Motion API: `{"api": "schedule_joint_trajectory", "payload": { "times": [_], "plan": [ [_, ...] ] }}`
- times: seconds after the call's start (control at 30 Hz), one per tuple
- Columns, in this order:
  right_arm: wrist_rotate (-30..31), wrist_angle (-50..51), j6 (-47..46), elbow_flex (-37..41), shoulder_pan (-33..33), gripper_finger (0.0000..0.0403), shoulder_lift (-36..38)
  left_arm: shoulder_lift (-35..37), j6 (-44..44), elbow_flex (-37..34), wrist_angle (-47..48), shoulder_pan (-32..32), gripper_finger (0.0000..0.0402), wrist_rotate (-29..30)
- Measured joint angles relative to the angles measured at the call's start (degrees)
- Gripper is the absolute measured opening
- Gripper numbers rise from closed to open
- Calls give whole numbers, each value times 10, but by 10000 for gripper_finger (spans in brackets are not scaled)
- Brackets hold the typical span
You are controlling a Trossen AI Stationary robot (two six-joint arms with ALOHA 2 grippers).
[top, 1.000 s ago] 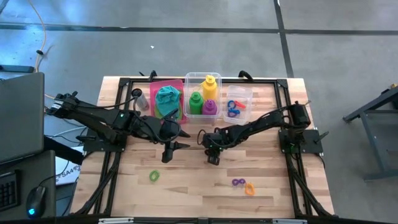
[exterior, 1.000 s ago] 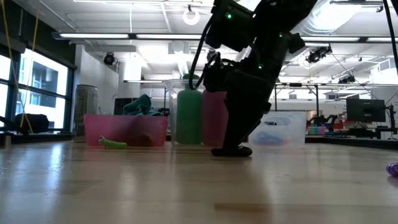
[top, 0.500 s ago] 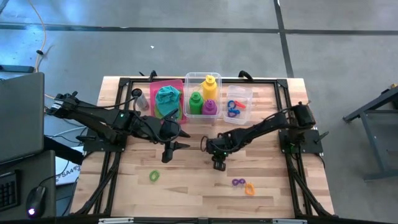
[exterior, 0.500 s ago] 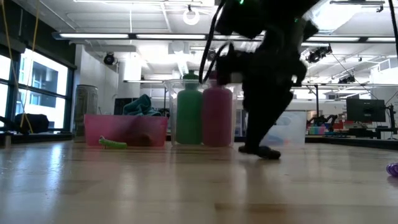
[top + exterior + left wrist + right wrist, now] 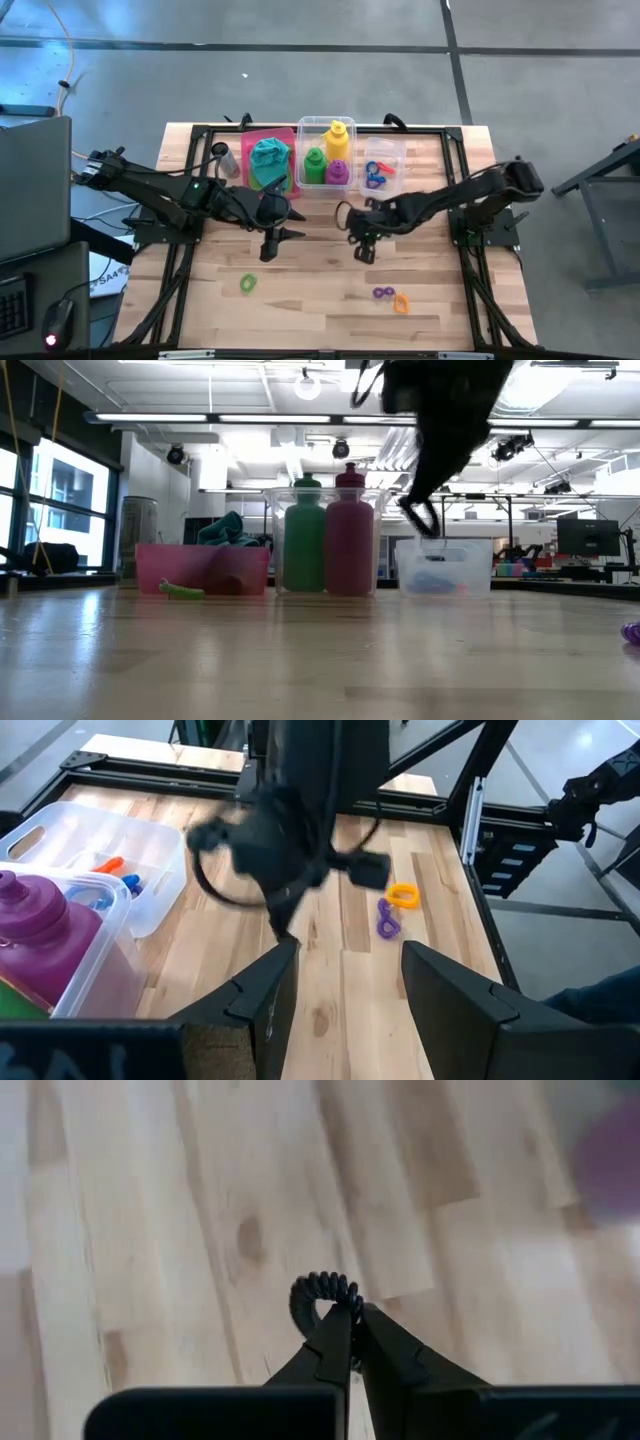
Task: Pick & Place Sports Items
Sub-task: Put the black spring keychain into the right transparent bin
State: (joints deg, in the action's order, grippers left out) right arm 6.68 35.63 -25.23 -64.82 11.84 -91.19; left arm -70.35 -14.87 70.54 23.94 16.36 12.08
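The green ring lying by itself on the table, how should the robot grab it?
The green ring lies flat on bare wood, nothing touching it. Best come straight down from above and pinch one side of its loop, one finger inside the hole and one outside. The left gripper hangs open nearest it; the right gripper already pinches a black ring.

**Almost no readable text**

One marking shows: a white label (image 5: 103, 283) beside the tabletop's (image 5: 300, 290) left edge in the high view, with dark letters that look like "SA4". The rest of it is too small to read.
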Motion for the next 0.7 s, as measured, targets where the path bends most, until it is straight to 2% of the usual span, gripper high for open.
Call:
{"api": "schedule_joint_trajectory", "payload": {
  "times": [0.23,0.43,0.7],
  "plan": [
    [24,75,-31,0,-28,1,76,0,2,0,-6,0,177,0],
    [28,125,-49,0,-82,1,139,0,2,0,-8,0,177,0],
    [9,143,14,-1,-184,1,178,0,3,0,-9,-6,177,3]
  ]
}}
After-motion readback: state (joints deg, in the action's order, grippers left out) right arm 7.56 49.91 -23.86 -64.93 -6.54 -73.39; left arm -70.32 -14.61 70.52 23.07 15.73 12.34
